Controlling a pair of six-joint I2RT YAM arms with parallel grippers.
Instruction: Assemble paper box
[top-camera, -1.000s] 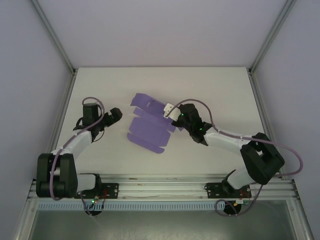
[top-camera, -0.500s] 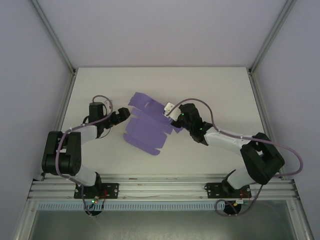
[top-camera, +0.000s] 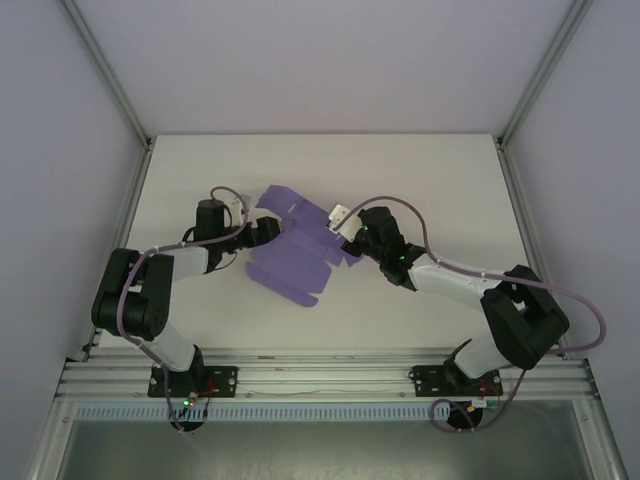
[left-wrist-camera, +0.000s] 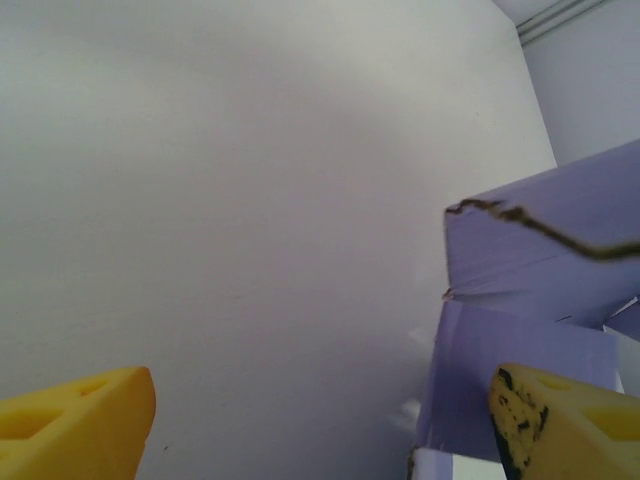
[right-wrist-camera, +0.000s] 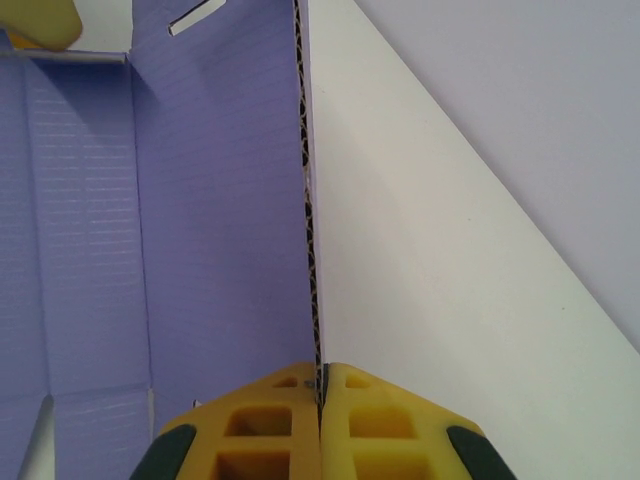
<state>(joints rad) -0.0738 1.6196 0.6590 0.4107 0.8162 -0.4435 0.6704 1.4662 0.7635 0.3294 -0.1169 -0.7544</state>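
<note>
The paper box (top-camera: 295, 262) is a purple die-cut sheet with flaps, lying mid-table and partly lifted. My right gripper (top-camera: 345, 232) is shut on the sheet's right edge. In the right wrist view the card (right-wrist-camera: 200, 200) stands edge-on, pinched between the yellow pads of that gripper (right-wrist-camera: 320, 385). My left gripper (top-camera: 268, 233) is open at the sheet's upper left flaps. In the left wrist view a purple flap (left-wrist-camera: 540, 260) reaches into the open gap of the left gripper (left-wrist-camera: 320, 400), close to the right-hand finger (left-wrist-camera: 560, 420). The other finger stands apart over bare table.
The white table (top-camera: 420, 170) is walled by pale panels on three sides. An aluminium rail (top-camera: 320, 375) carrying both arm bases runs along the near edge. One yellow fingertip of the left gripper (right-wrist-camera: 35, 20) peeks into the right wrist view's top left corner.
My left arm has swung right, from well clear of the sheet up to its left flaps, its jaws narrowing a little. The sheet's left part shifted slightly. The right gripper has kept its grip.
</note>
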